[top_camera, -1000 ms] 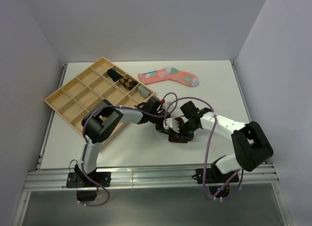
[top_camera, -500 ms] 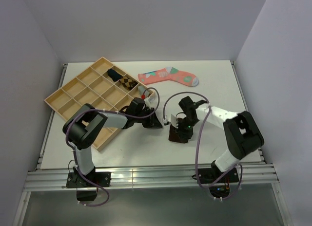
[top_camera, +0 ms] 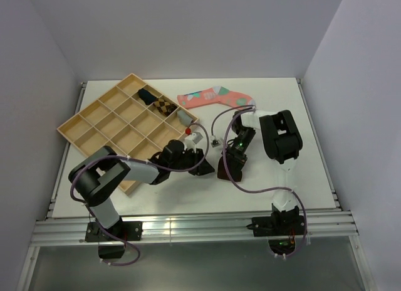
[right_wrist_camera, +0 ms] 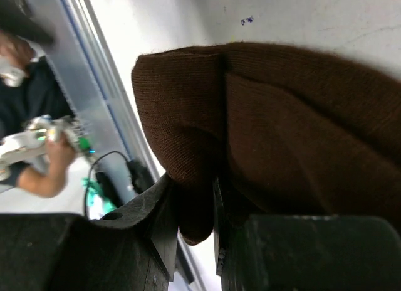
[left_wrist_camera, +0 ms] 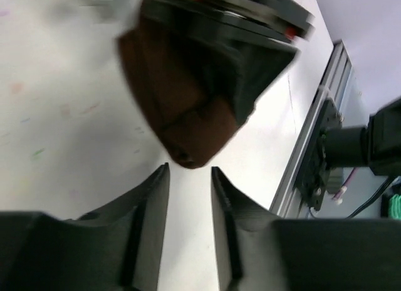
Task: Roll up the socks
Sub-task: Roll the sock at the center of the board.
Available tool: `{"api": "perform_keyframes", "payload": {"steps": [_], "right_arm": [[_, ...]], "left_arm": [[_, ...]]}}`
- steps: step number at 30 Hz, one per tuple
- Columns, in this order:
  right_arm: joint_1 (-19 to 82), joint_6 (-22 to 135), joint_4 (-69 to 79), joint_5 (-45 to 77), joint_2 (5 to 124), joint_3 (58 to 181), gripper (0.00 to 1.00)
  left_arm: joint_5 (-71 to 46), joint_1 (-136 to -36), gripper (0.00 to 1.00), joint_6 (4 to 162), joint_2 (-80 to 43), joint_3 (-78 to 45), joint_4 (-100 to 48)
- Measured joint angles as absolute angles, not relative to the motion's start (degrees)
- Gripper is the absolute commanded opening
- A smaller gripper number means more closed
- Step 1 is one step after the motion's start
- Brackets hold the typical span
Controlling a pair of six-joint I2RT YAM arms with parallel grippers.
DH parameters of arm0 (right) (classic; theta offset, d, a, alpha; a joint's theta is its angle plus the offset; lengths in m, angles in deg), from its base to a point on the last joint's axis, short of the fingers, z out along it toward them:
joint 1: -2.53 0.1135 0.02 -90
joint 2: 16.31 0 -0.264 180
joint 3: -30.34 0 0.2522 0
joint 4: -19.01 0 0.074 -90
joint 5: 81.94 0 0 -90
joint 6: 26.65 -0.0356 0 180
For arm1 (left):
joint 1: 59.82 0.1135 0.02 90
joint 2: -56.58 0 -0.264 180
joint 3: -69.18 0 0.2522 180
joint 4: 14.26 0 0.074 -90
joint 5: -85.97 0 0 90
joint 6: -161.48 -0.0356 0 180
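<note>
The dark brown knitted sock sits as a folded bundle on the white counter, near its middle and a little towards the near edge. The right arm bends back over it. The right jaws are closed on it: in the right wrist view a fold of the brown fabric is pinched between the two black fingers, and the rest of the sock spreads out beyond them over the counter.

The left arm lies low across the counter and reaches in from the left side. The left jaws are parted only a little and hold nothing. In the left wrist view the lower end of the brown bundle hangs just past the fingertips, lined up with the narrow gap but not inside it (whether it brushes them I cannot tell).

Further back, a coral-pink sock with green and white patches lies flat, its right end close beside the right arm. To the left is a shallow wooden tray with many compartments. Three compartments along its right-hand edge each hold a small bundle: a dark one, a checkered one and a grey one.
</note>
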State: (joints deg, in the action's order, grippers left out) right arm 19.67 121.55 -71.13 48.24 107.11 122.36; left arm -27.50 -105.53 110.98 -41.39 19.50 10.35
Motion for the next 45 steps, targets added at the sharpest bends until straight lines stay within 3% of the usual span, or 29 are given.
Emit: {"api": "perform_keyframes", "payload": {"steps": [7, 14, 33, 36, 39, 40, 42, 45], "right_arm": [[19.4, 121.3, -75.1, 49.0, 110.9, 125.2, 0.11], [19.4, 119.9, -75.6, 48.8, 111.4, 125.9, 0.11], [19.4, 116.4, -75.9, 48.4, 111.8, 126.3, 0.11], [19.4, 115.8, -75.9, 48.2, 111.8, 126.3, 0.11], [19.3, 115.1, -75.8, 47.7, 111.8, 126.3, 0.14], [19.3, 114.7, -75.7, 47.5, 111.8, 126.3, 0.19], [19.1, 113.6, -75.1, 47.3, 111.6, 125.7, 0.26], [18.8, 111.4, -72.8, 47.0, 109.4, 123.3, 0.31]], "left_arm": [[-25.5, -110.5, 0.48, 102.2, -43.1, 12.6, 9.1], [-25.3, -111.1, 0.49, 96.9, -48.0, 5.8, 6.7], [-30.6, -112.1, 0.48, 95.6, -53.9, 5.5, 7.0], [-30.9, -112.0, 0.39, 96.2, -54.6, 5.4, 7.9], [-31.5, -112.1, 0.16, 97.1, -55.4, 4.6, 8.1], [-31.6, -112.1, 0.05, 97.4, -55.6, 4.3, 7.9], [-31.7, -112.2, 0.00, 98.2, -55.8, 3.5, 7.2], [-31.3, -112.7, 0.00, 99.2, -55.9, 3.0, 6.3]]}}
